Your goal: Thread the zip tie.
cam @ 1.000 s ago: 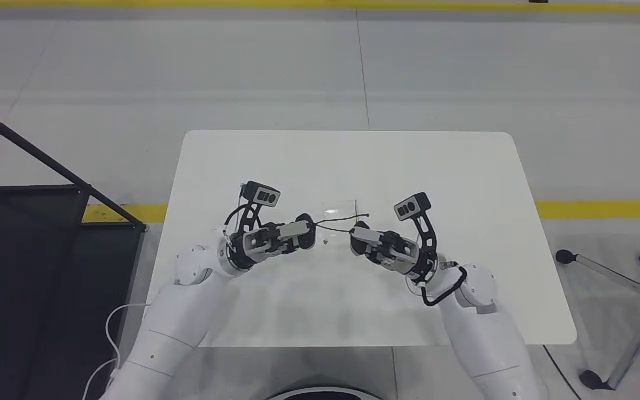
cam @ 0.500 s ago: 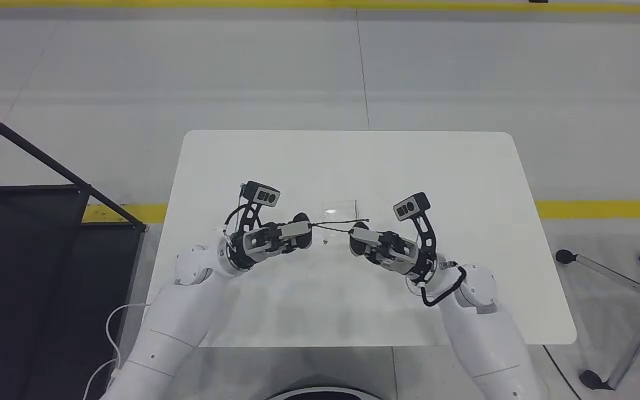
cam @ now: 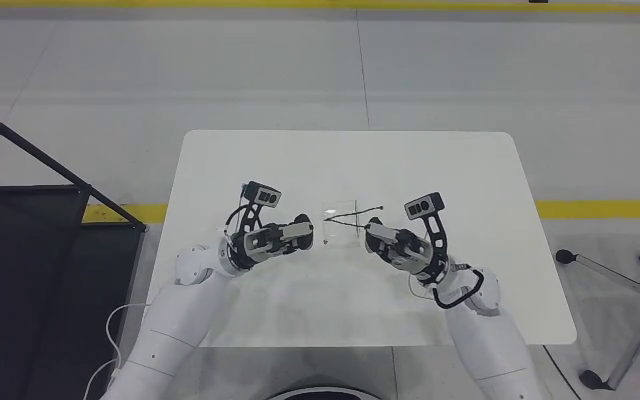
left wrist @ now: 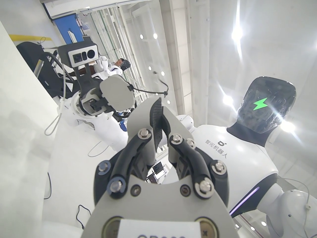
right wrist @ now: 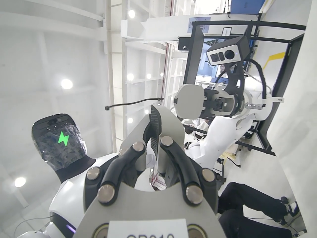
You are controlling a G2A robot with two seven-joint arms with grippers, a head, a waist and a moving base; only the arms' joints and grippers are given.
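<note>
At the right gripper (right wrist: 157, 111): fingers pressed together on the zip tie (right wrist: 128, 104), pinching it at the very tips. How much strap lies past the pads cannot be told.
Zip tie: thin black strap standing out sideways from those tips, lifted clear of the table and slightly bowed. A small block, likely the locking head (right wrist: 107, 107), sits at the free end, on the side away from the left gripper.
Why held so: my read is that a tip pinch leaves nearly the whole strap free in the air. Tail and head can then be brought together without the tabletop getting in the way.
Left gripper (left wrist: 159, 111): opposite the right gripper, tips turned toward it, apart from the strap. Its fingers are closed on each other, with nothing seen between them.
Why placed so: it probably stands by as the second holder. It would have to open and take the loose part before any threading. No loop is formed, so the task looks to be at an early stage.
Table (cam: 250, 160): white top below both grippers.
Change from a second ago: the right gripper has drawn off toward its own side, away from the left gripper, carrying the zip tie with it. Then the strap's near end lay close to the left tips. Now open space separates them. The left gripper is about where it was.
</note>
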